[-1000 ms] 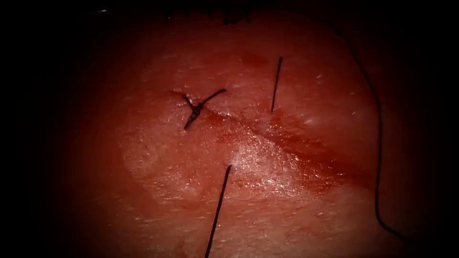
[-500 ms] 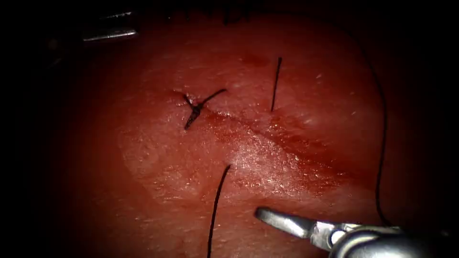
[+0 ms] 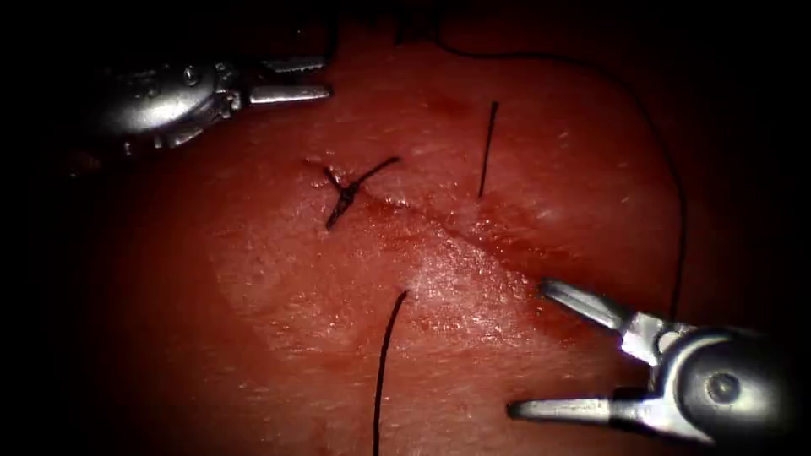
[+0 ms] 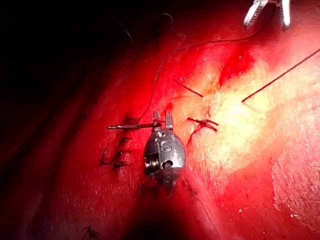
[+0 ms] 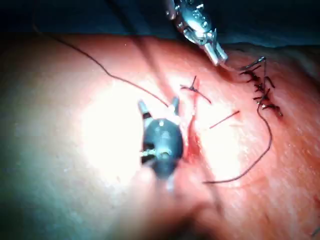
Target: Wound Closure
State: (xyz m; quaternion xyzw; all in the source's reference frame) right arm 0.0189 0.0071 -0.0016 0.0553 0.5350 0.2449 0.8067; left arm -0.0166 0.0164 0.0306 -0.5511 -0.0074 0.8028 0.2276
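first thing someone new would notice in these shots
The right tool, low on the endoscope view's right, stands with jaws wide apart and nothing between them. Next comes the dark knot with its cut ends, tied at the cut's upper left end on the wet red tissue. The left tool sits at upper left holding nothing, and loose thread arcs down the right side; I cannot make out the needle.
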